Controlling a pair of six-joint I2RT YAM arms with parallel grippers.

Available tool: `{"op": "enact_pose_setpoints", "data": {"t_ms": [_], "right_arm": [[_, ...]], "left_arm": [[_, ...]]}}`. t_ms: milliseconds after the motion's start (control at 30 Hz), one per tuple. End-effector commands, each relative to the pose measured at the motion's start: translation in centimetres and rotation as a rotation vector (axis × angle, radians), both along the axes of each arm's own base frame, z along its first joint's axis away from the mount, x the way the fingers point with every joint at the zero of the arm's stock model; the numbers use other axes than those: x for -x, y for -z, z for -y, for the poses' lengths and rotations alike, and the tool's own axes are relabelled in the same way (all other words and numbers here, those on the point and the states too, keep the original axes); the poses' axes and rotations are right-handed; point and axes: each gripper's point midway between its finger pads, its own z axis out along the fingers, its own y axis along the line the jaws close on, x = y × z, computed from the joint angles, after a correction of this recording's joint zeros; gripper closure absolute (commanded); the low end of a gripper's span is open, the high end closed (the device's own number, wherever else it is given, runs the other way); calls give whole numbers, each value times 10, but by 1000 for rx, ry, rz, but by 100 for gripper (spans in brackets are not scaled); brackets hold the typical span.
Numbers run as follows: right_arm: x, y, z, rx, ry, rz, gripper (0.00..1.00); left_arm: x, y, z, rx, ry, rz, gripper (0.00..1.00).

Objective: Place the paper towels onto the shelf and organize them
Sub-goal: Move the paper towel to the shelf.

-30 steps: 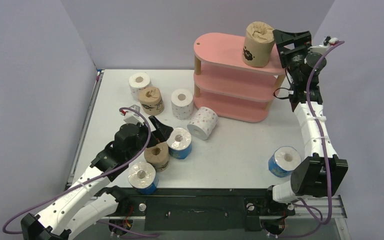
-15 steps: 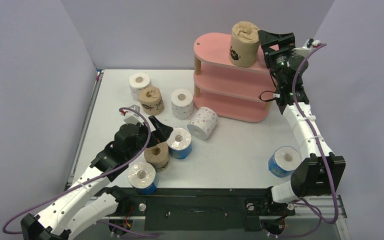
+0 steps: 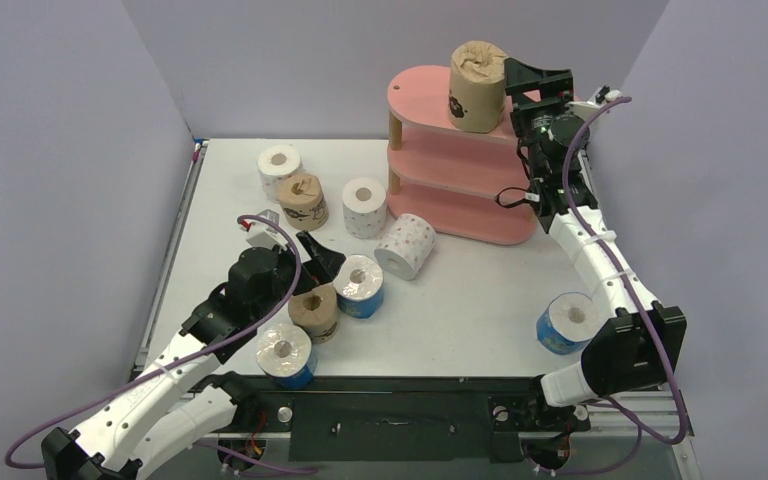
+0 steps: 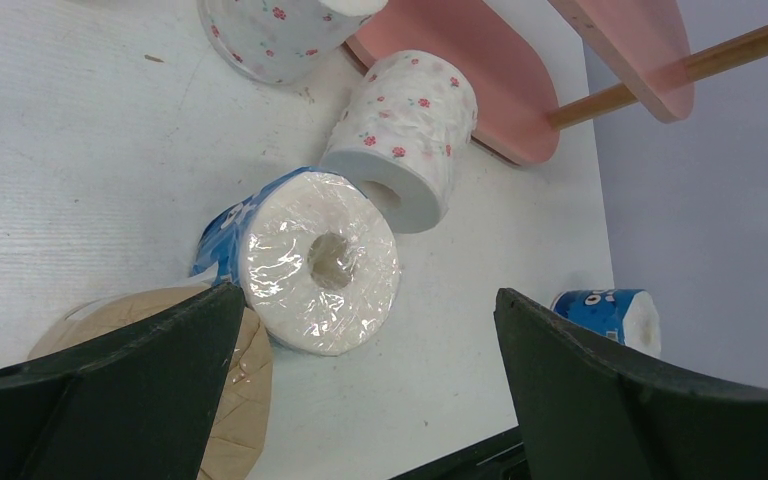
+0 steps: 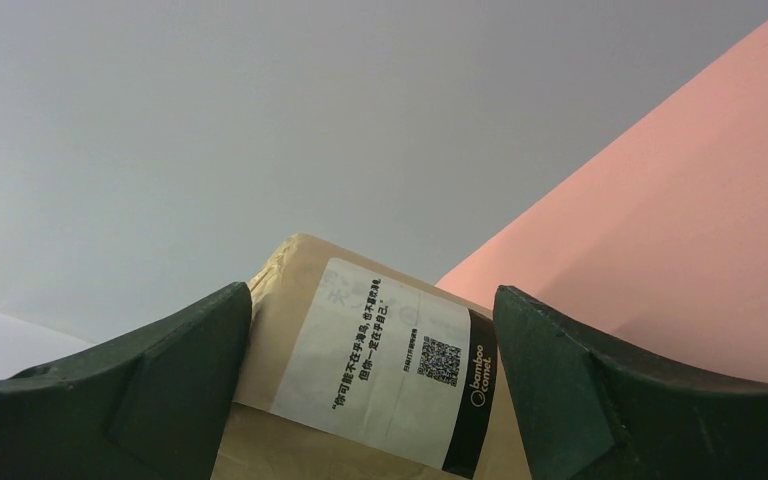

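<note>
About midway along the top board of the shelf (image 3: 425, 95) a brown roll (image 3: 477, 72) stands upright, and the right gripper (image 3: 522, 88) meets it from the side of the shelf's right-hand end. In the right wrist view this roll fills the whole gap between the two dark fingers (image 5: 160, 370). Its white printed label faces the camera and the pink board rises behind it. The jaws stand wide, yet they are closed on the roll, one finger against each side of the wrapping. Whether the roll's base rests on the board or sits just off it cannot be told. Well out in front of the shelf's left end, the left gripper (image 3: 328, 268) hangs well above the table (image 3: 480, 290), its jaws spread wide and gripping nothing. In its wrist view a blue roll (image 4: 310, 265) stands on end in the gap between the fingers, nearer to one finger than the other, and a second brown roll (image 4: 245, 400) shows partly under that nearer finger. Between the blue roll and the shelf's bottom board, a dotted white roll (image 4: 400, 135) lies on its side, near the board.
</note>
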Motion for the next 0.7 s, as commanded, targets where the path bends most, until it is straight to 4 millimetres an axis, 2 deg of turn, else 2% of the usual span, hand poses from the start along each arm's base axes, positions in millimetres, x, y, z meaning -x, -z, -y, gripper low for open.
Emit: {"op": "enact_pose_setpoints", "data": {"t_ms": [0,367,533,667], "right_arm": [[-8,4,-6,-22,32,-8,13],[-28,17,-41,-17,-35,-33,14],[-33,13,-54,20,-90,-32,14],[-37,17,-64,43,-121,-50,14]], "left_arm": [[-4,-23,-1,18,-6,65,4],[-4,-21,-4,9,-17,65,4],[-5,-21,-5,3,-19,67,4],[-5,-19,-2,8,-11,62,4]]}}
